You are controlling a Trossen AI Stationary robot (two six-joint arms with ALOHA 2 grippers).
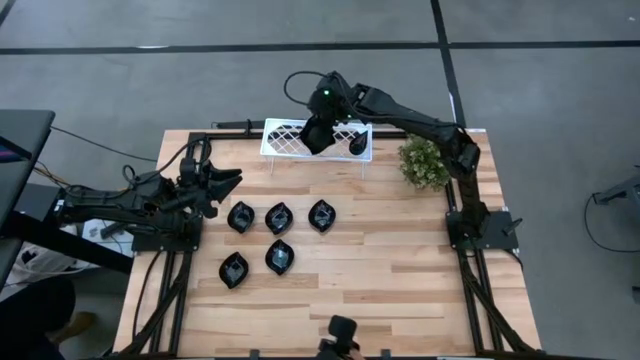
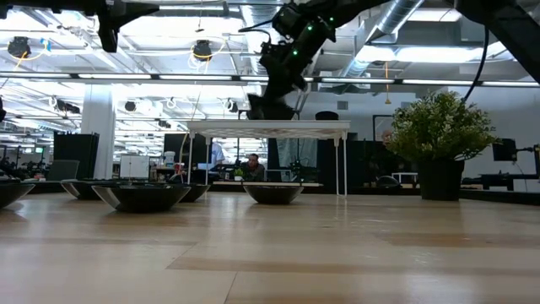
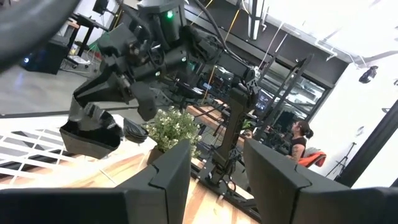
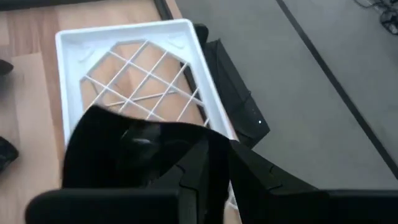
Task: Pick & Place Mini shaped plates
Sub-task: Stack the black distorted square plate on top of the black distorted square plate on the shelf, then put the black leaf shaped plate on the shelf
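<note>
Right gripper (image 1: 318, 135) clamps a plate (image 4: 134, 152) over my rack (image 1: 283, 139), 12 o'clock | risk: plate slipping off lattice.

You have the rack (image 1: 300, 139) at the table's (image 1: 400, 260) far edge, the plant (image 1: 424, 162) just to its right. Five plates sit mid-table: three (image 1: 279, 217) in a row, two (image 1: 257, 264) nearer the front. Another plate (image 1: 355, 145) lies on the rack's right end.
</note>
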